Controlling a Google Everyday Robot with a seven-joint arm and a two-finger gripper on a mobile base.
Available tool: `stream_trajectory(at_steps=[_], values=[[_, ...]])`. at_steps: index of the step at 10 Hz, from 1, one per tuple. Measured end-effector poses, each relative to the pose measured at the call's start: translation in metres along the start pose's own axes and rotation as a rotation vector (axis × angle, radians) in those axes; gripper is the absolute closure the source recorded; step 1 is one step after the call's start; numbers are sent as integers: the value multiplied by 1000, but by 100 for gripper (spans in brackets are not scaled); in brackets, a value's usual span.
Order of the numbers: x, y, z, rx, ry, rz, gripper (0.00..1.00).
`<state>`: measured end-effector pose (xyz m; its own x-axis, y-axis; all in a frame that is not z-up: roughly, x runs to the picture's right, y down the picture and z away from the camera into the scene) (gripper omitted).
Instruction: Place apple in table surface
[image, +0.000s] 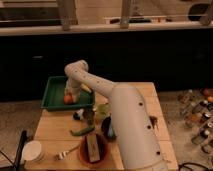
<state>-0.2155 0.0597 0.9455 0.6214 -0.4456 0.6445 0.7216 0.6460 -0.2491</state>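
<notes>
my end effector (71, 94) was down inside the green tray (52, 95), right at the apple (68, 99), which sat near the tray's front wall. whether i had hold of the fruit, i could not tell. if the grip was shallow, lifting over that wall could knock the smooth apple loose. the yellow corn-like item (86, 88) lay just beside my wrist. the tabletop (55, 127) ahead was crowded by a green pepper (81, 131) and a bowl (94, 149), so the apple could roll into them.
</notes>
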Motion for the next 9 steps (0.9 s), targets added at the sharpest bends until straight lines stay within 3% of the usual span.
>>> stream_trajectory(at_steps=[2,4,9], values=[[0,0,1,1,-1,2,99],[0,-1,-2,2,5,4,100],[1,-7,-25,47,20,9,100]])
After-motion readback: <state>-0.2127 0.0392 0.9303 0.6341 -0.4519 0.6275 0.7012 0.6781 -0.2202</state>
